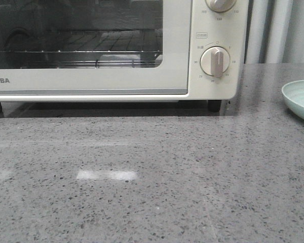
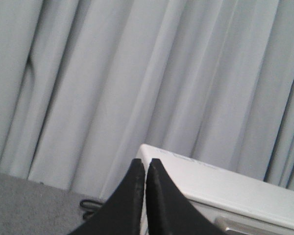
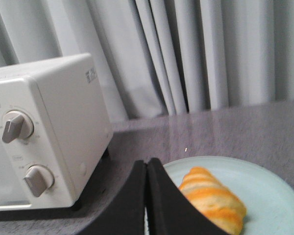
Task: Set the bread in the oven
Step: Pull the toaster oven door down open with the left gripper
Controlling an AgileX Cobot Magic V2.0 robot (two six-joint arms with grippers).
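The cream-white oven (image 1: 116,50) stands at the back of the grey counter with its glass door closed and a wire rack inside. It also shows in the right wrist view (image 3: 49,132) and in the left wrist view (image 2: 225,186). The bread (image 3: 213,198), golden-brown with pale stripes, lies on a pale green plate (image 3: 269,196), right of the oven. My right gripper (image 3: 147,164) is shut and empty, above the plate's near edge beside the bread. My left gripper (image 2: 145,164) is shut and empty, by the oven's top left corner. Neither gripper shows in the front view.
The plate's rim (image 1: 301,98) shows at the right edge of the front view. Grey curtains (image 2: 137,73) hang behind the counter. A black cord (image 2: 90,205) lies left of the oven. Two round knobs (image 1: 215,61) sit on the oven's right panel.
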